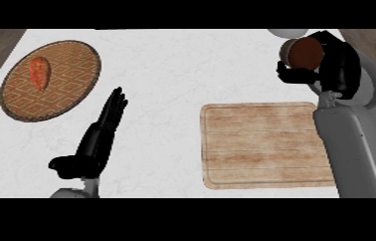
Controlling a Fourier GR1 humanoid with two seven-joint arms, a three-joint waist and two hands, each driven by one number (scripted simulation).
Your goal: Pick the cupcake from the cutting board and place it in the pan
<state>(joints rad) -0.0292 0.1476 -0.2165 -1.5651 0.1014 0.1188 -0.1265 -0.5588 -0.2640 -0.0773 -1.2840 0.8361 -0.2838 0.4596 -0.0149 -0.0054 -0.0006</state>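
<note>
The right hand (297, 73) holds the cupcake (305, 52), lifted off the cutting board (264, 145); the pan part is still left.

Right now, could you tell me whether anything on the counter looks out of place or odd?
Nothing is spilled or damaged. The cutting board lies flat and bare; the cupcake is held in the right hand near the far right corner, above a pale rim partly hidden there. An orange food item lies on the round woven mat. The left hand rests open.
</note>
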